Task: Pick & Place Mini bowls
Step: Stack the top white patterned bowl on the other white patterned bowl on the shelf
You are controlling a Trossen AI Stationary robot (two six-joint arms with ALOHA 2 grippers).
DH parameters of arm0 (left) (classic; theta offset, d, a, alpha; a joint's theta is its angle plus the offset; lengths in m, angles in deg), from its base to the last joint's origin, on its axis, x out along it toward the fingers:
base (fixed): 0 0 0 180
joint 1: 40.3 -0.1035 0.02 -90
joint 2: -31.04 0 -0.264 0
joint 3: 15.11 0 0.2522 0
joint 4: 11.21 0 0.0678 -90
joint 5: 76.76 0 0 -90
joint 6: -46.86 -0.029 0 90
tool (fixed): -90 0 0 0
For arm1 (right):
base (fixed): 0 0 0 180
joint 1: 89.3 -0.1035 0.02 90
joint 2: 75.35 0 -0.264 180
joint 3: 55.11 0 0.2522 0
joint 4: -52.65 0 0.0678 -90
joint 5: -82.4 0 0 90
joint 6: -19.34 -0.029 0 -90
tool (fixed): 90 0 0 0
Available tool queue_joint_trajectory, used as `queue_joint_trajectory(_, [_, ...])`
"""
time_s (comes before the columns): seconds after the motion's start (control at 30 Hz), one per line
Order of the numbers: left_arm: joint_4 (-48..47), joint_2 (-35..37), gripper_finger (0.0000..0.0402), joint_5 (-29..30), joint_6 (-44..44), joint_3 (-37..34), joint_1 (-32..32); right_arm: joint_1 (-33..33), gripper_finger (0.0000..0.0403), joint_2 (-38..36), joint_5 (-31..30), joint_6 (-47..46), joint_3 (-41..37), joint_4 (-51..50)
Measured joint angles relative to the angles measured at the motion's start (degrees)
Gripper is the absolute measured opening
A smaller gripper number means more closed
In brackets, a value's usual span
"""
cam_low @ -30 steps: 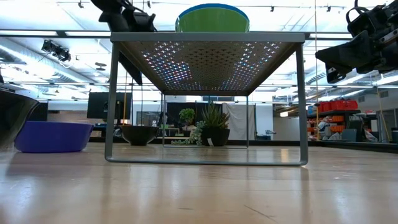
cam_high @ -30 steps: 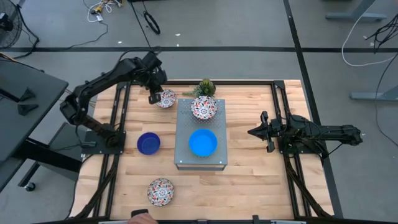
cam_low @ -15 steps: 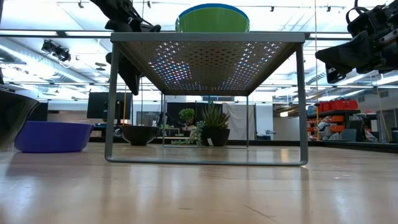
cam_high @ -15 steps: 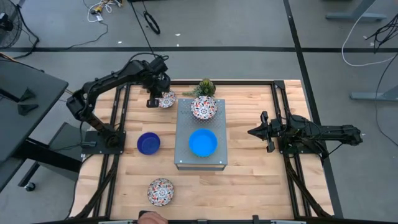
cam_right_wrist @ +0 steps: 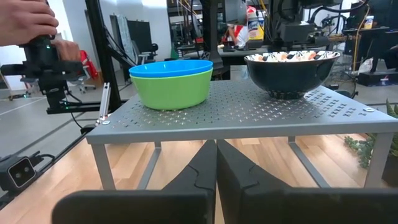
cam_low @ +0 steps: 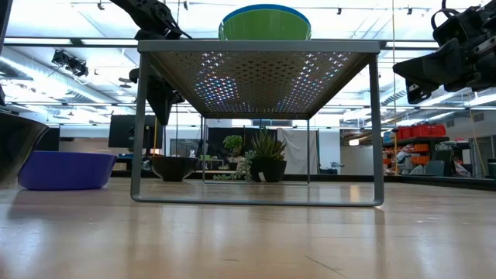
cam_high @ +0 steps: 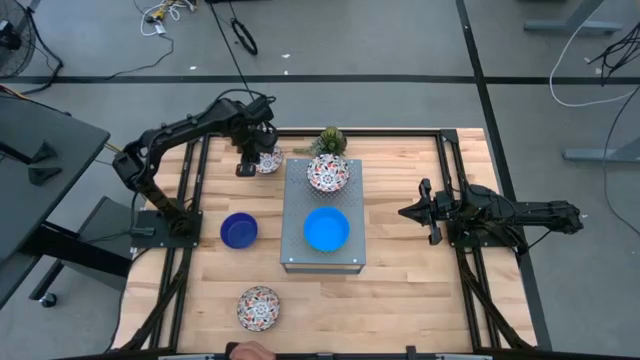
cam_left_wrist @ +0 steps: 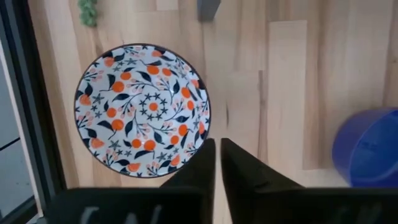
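Observation:
Six mini bowls are in view. One floral bowl [cam_high: 266, 160] [cam_left_wrist: 143, 110] sits on the table at the far left. A second floral bowl [cam_high: 327, 173] and the light blue bowl [cam_high: 326, 229], nested in the green bowl [cam_right_wrist: 174, 90], stand on the grey perforated box [cam_high: 297, 200]. The dark blue bowl [cam_high: 239, 230] and a third floral bowl [cam_high: 259, 306] rest on the table. My left gripper [cam_high: 245, 166] [cam_left_wrist: 217, 163] hangs barely open, pointing down, above the table just beside the far-left floral bowl. My right gripper [cam_high: 425, 212] [cam_right_wrist: 216, 163] waits shut to the right of the box.
A small spiky plant [cam_high: 330, 140] stands at the far edge behind the box. A person's hand [cam_high: 245, 351] shows at the near edge, and a hand holding a device [cam_right_wrist: 28, 22] shows beyond the table. Bare wood lies between the box and my right arm.
My left gripper has come down toward the far-left floral bowl, fingers just starting to open and pointing down, slowing in the last half second. The bowls and my right arm have stayed where they were.

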State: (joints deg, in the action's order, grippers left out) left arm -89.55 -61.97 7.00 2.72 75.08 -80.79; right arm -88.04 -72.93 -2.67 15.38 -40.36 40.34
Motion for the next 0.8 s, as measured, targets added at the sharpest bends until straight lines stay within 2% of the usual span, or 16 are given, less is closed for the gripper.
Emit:
queue_joint_trajectory(0.2, [3.4,0.5,0.0096,1.3,1.6,-5.4,1.1,0.0,0.0011,0.0,0.0,0.0,0.0,0.0])
queue_joint_trajectory(0.43, [15.6,2.5,0.0166,5.6,3.8,-13.8,2.6,0.0,0.0011,0.0,0.0,0.0,0.0,0.0])
queue_joint_trajectory(0.57, [18.9,2.8,0.0203,6.2,4.6,-16.9,2.6,0.0,0.0011,0.0,0.0,0.0,0.0,0.0])
queue_joint_trajectory(0.7, [20.4,2.8,0.0226,6.7,4.5,-19.2,3.1,0.0,0.0011,0.0,0.0,0.0,0.0,0.0])
queue_joint_trajectory(0.8, [22.4,2.8,0.0228,7.7,4.5,-21.0,3.6,0.0,0.0011,0.0,0.0,0.0,0.0,0.0])
